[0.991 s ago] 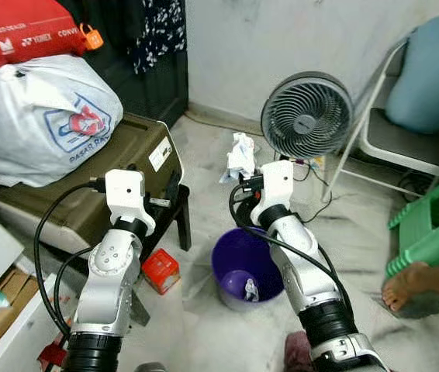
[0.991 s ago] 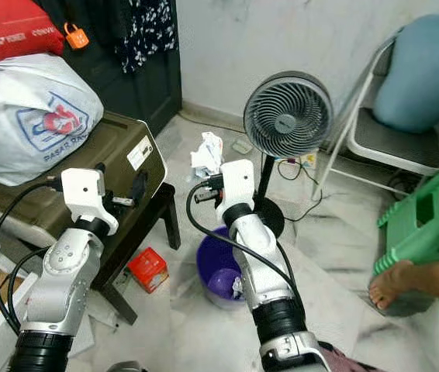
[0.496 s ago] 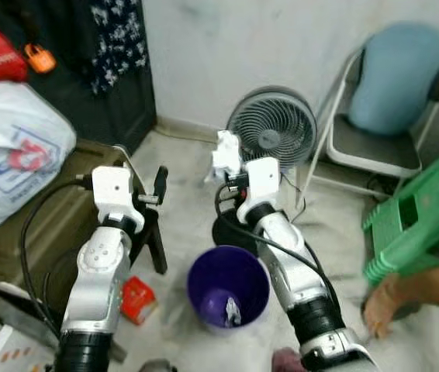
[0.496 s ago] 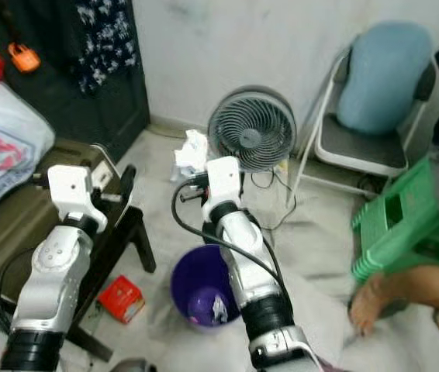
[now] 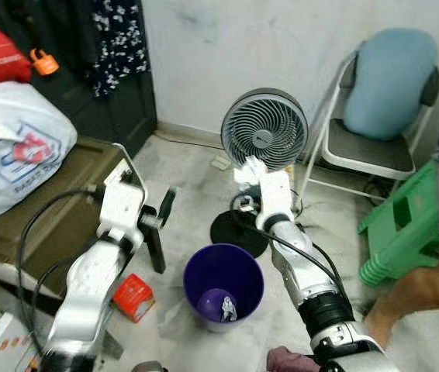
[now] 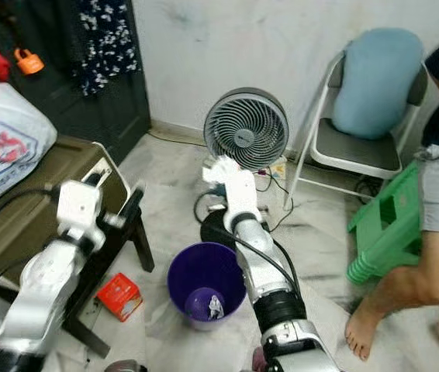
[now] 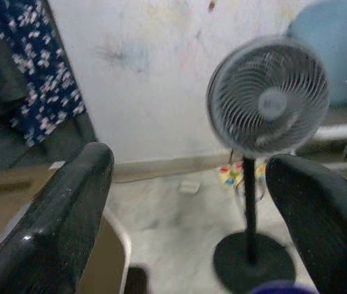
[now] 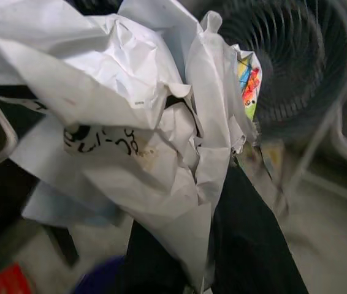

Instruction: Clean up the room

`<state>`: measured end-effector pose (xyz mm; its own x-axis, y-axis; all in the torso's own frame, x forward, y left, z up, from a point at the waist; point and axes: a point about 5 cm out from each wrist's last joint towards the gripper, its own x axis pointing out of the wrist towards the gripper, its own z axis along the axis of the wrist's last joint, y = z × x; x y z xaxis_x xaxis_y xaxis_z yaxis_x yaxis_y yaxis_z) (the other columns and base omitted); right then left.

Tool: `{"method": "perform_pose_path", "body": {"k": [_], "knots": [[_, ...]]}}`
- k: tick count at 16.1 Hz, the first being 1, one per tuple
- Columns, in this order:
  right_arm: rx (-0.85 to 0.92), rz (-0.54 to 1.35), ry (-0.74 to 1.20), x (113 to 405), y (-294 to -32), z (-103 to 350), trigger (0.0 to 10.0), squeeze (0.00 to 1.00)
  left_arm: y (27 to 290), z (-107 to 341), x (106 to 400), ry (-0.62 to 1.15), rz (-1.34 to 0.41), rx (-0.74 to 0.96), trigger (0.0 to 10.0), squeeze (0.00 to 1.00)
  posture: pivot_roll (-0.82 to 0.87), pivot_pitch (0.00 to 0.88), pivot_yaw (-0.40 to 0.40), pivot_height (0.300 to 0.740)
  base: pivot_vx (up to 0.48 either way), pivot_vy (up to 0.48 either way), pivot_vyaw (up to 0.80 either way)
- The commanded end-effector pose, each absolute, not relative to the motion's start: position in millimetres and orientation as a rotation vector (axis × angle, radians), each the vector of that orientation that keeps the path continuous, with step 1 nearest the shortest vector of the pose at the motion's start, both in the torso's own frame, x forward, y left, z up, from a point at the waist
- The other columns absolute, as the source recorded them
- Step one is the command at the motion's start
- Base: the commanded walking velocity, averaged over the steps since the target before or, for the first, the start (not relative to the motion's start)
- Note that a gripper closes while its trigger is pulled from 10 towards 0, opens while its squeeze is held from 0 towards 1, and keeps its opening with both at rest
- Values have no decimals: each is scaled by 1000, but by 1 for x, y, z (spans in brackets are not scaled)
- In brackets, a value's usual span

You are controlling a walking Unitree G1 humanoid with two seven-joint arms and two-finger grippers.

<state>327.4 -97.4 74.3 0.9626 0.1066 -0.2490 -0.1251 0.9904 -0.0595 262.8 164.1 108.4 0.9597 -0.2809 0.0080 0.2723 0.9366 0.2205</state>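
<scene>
Marble floor, right pincer (image 8: pixel 179 269) clutching crumpled paper (image 8: pixel 143 141)

2 silver jointed arms, white box-shaped wrist housings, black external cables; left gripper (image 7: pixel 186 214) fingers (image 7: pixel 69 208) glossy black.

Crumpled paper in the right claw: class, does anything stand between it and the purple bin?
Nothing visible does. The right claw holds the crumpled paper above the floor just beyond the purple bin, whose mouth is open and uncovered.
</scene>
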Motion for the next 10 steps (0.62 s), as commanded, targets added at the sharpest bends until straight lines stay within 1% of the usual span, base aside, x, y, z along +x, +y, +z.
{"method": "perform_pose_path", "body": {"k": [1, 3, 5, 6, 8, 10], "knots": [[-51, 74, 288, 331, -100, 72, 10000, 0, 163, 113, 259, -69, -314, 276, 10000, 0, 92, 0, -44, 740, 0, 0, 0], [-73, -2, 260, 340, -105, 76, 10000, 0, 173, 109, 240, -54, -364, 373, 10000, 0, 117, 41, 4, 740, 0, 0, 0], [-55, -67, 291, 344, -111, 73, 10000, 0, 175, 118, 229, -57, -429, 405, 10000, 0, 159, 79, 24, 740, 0, 0, 0], [-48, -101, 317, 343, -109, 68, 10000, 0, 181, 121, 222, -47, -465, 437, 10000, 0, 159, 112, 44, 740, 0, 0, 0], [-62, -139, 331, 341, -108, 63, 10000, 0, 185, 122, 214, -27, -474, 434, 10000, 0, 181, 135, 58, 740, 0, 0, 0], [-77, -174, 365, 336, -109, 53, 10000, 0, 184, 127, 211, -28, -485, 435, 10000, 0, 197, 149, 81, 740, 0, 0, 0]]}}
